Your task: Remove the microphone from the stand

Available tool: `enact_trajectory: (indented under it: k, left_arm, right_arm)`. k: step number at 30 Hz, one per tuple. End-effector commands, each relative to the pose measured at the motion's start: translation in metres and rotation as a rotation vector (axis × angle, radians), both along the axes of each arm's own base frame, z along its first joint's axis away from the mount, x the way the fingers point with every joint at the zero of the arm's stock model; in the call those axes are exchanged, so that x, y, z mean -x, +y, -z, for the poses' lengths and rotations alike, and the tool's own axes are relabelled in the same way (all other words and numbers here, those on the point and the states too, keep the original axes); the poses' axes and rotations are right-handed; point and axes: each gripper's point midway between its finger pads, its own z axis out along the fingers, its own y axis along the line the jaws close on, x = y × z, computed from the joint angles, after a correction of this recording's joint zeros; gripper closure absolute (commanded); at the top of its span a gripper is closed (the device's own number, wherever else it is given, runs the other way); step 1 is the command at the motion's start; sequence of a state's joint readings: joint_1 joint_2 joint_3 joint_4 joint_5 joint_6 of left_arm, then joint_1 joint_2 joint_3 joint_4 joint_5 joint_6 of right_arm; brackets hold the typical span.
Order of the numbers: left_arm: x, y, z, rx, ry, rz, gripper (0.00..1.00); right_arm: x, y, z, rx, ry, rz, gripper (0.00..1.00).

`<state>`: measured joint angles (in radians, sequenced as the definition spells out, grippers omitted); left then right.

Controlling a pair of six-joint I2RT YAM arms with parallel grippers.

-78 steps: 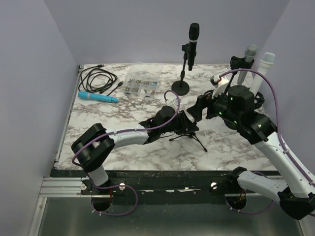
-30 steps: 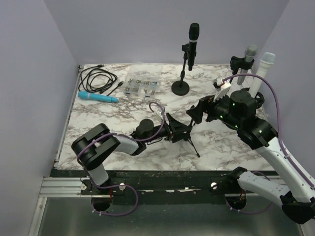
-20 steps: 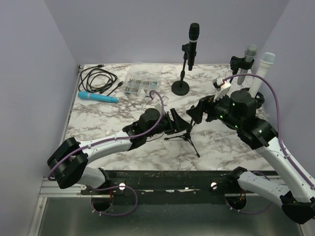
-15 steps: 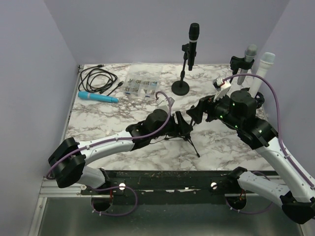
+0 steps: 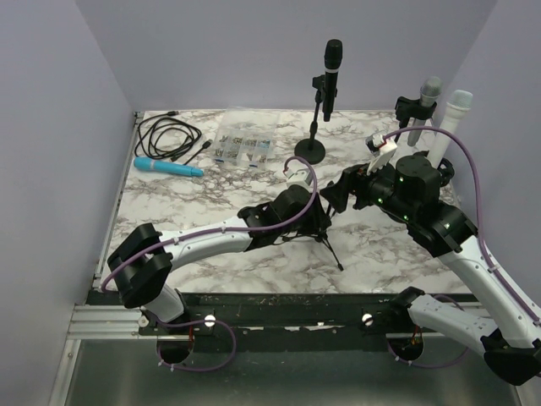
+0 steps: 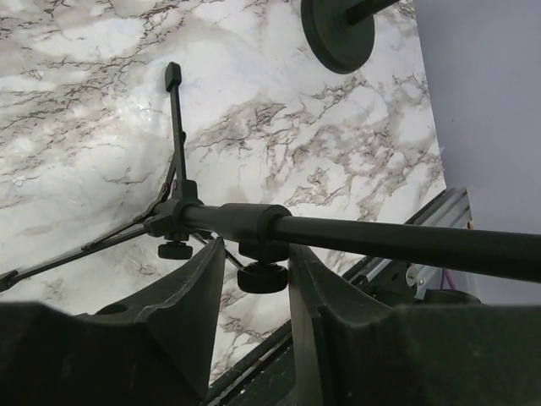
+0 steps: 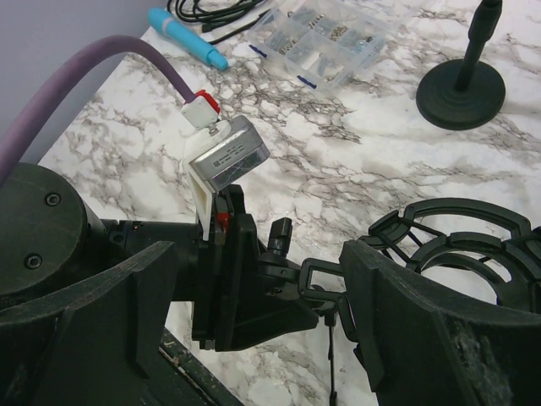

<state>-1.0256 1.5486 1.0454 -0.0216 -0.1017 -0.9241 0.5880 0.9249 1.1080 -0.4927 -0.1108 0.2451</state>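
A small black tripod stand [image 5: 330, 247] stands mid-table, and its black shock-mount ring [image 7: 473, 254] looks empty. My left gripper [image 5: 314, 222] is part open at the knob on the stand's collar, with the legs [image 6: 173, 127] spread on the marble. My right gripper [image 5: 338, 193] is open just beyond it, its fingers [image 7: 397, 321] on either side of the left gripper and the mount's bracket, touching nothing. A black microphone [image 5: 332, 72] sits upright in a round-base stand [image 5: 310, 150] at the back.
A grey microphone [image 5: 429, 91] and a white one [image 5: 457, 106] stand in holders at the back right. A blue microphone [image 5: 169, 167], a coiled black cable [image 5: 169, 135] and a clear parts box [image 5: 245, 145] lie at the back left. The table's front edge [image 5: 279, 296] is close below the stand.
My left arm drew back to the left, then stretched right again, and the stand's legs shifted slightly. My right arm moved a little at first and has held still since.
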Motion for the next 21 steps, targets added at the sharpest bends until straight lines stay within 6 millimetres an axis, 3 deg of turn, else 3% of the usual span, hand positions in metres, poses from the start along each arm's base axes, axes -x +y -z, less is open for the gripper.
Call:
enact_trajectory:
  k: [1,7,16,18,21]
  left_arm:
    - [-0.003,0.002,0.002,-0.025,0.002,-0.015,0.64]
    - [0.006,0.000,0.006,-0.018,0.036,0.017,0.56]
    - [0.019,-0.008,-0.002,0.056,0.041,0.101,0.55]
    - [0.021,-0.009,-0.004,0.085,0.048,0.124,0.60]
    - [0.022,-0.008,-0.006,0.136,0.060,0.146,0.82]
  right_arm:
    - [0.004,-0.003,0.015,0.028,0.063,0.008,0.14]
    - [0.003,0.000,0.017,0.027,0.067,-0.001,0.14]
    - [0.003,0.000,0.017,0.027,0.068,-0.001,0.14]
    - [0.003,0.000,0.017,0.025,0.070,-0.003,0.14]
    - [0.004,0.000,0.016,0.024,0.066,-0.002,0.14]
